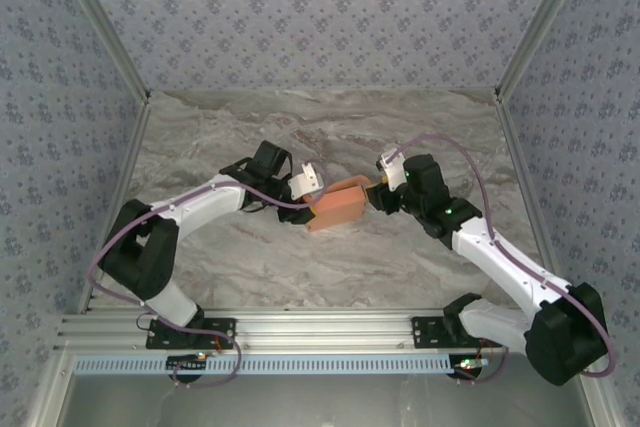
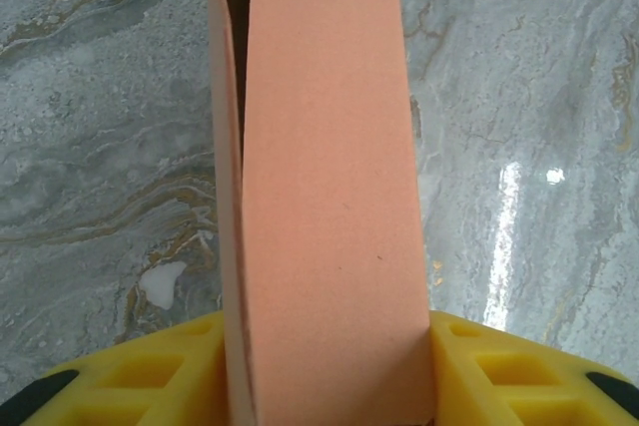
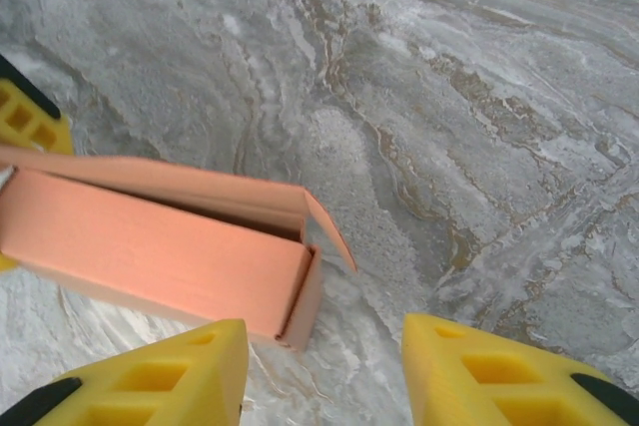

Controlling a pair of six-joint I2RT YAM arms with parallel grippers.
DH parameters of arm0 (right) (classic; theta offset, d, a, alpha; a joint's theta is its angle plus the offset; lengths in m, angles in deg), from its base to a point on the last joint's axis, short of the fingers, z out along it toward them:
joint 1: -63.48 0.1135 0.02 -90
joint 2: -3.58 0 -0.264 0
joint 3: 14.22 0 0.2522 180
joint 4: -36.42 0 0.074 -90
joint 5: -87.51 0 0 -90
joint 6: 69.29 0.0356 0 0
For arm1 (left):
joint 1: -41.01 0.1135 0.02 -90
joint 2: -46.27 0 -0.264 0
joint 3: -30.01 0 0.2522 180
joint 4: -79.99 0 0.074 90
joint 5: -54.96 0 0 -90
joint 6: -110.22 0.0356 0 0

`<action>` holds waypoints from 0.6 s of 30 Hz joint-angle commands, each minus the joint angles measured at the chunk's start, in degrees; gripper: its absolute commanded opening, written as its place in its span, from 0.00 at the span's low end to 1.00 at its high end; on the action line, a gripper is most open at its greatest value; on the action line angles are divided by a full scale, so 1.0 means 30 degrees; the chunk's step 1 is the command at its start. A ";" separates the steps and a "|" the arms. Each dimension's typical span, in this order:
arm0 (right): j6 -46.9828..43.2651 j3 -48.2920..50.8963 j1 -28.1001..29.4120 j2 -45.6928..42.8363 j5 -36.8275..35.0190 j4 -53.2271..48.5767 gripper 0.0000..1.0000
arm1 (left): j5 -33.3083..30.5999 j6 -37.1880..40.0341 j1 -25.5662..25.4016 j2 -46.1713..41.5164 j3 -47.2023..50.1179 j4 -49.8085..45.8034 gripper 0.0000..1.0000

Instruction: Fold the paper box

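Observation:
The paper box is a salmon-orange flat rectangular box held just above the marble table. My left gripper is shut on its left end; in the left wrist view the box runs away from me between both yellow fingers, touching each. A long side panel stands slightly apart from the body. My right gripper is open just off the box's right end, where a small flap sticks out loose. Nothing lies between the right fingers.
The grey-veined marble tabletop is bordered by patterned walls at the back and both sides. An aluminium rail with the arm bases runs along the near edge. One yellow finger of the left gripper shows in the right wrist view.

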 commanded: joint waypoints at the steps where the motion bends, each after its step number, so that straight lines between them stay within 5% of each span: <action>1: -0.2156 -0.0658 -0.0780 0.1191 0.1905 -0.0761 0.45 | 0.0786 0.0764 0.0061 0.0411 -0.0639 -0.0823 0.45; 18: -0.6829 -0.3618 -0.2038 0.5637 0.4770 -0.1655 0.31 | 0.0833 0.0720 0.0068 0.0679 -0.0792 -0.0844 0.46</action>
